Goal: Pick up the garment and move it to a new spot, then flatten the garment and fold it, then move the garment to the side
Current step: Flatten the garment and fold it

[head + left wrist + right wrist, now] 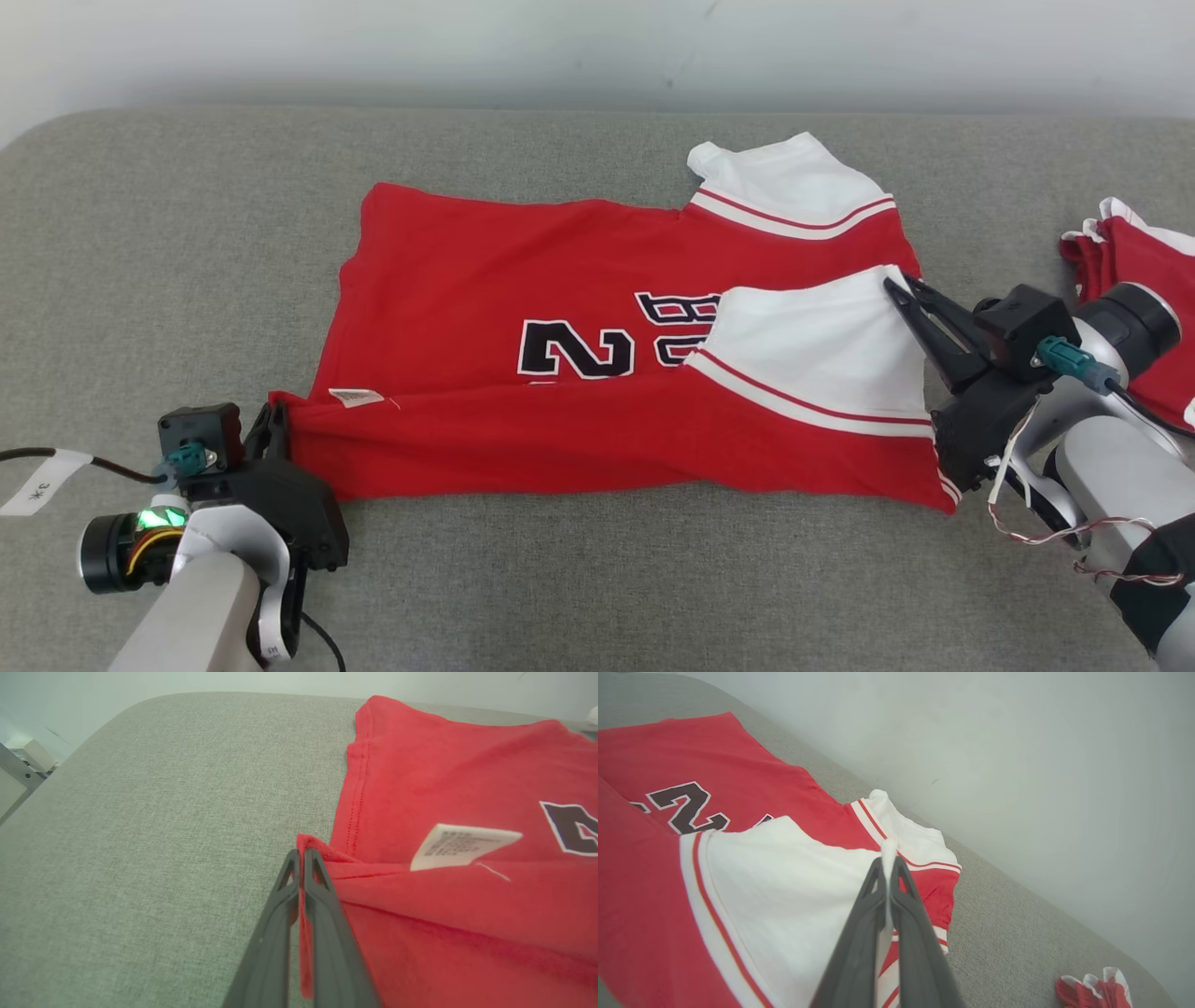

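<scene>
The garment (523, 280) is a red jersey with white sleeves and black numbers, spread across the grey table, its near edge folded over towards the middle. My left gripper (271, 420) is shut on the garment's red hem corner at the lower left; in the left wrist view the left gripper (301, 854) pinches red cloth (420, 914) next to a white label (462, 844). My right gripper (901, 285) is shut on the edge of the folded-over white sleeve (822, 350); in the right wrist view the right gripper (888, 861) shows white cloth (794, 877) between its fingers.
Another red and white garment (1134, 289) lies bunched at the table's right edge, behind my right forearm; this second garment (1094, 989) lies low in the right wrist view. The grey table (187, 233) ends at a pale wall behind.
</scene>
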